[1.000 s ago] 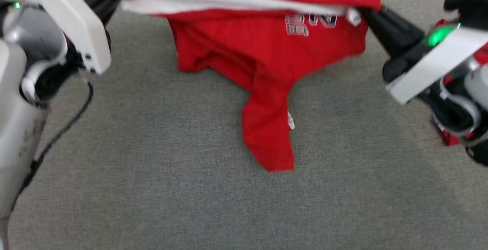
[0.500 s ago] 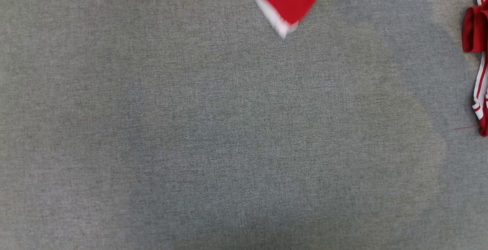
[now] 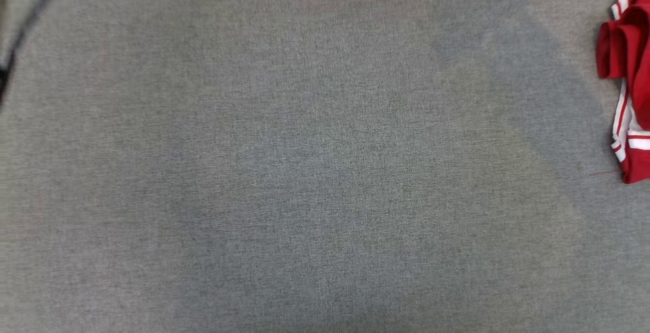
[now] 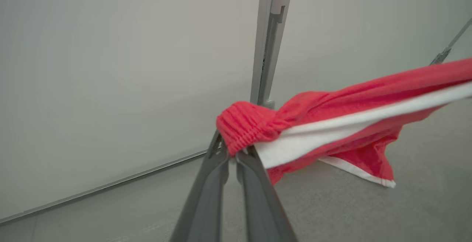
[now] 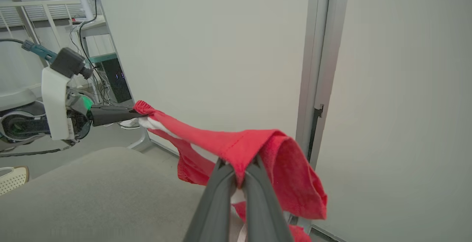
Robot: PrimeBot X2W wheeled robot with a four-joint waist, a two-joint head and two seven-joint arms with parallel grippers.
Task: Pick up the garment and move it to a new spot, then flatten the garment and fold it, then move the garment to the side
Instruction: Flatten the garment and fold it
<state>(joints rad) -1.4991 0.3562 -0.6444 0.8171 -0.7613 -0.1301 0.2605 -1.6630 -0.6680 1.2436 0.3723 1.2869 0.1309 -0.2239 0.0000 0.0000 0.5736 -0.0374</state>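
Well, with left jaws and right jaws clenched on the red, white-banded cloth garment (image 4: 350,98) stretched above the grey fabric surface (image 3: 304,170), they should lower both ends evenly.

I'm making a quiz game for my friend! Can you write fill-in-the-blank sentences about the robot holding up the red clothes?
The garment stretched out in the air is mostly ___ with a white band. The left gripper is ___, not open, on the garment's gathered edge. Counting the right gripper too, ___ grippers hold the garment. In the head view, another red-and-white cloth lies at the ___ edge of the grey surface.

Missing words: red; shut; two; right.
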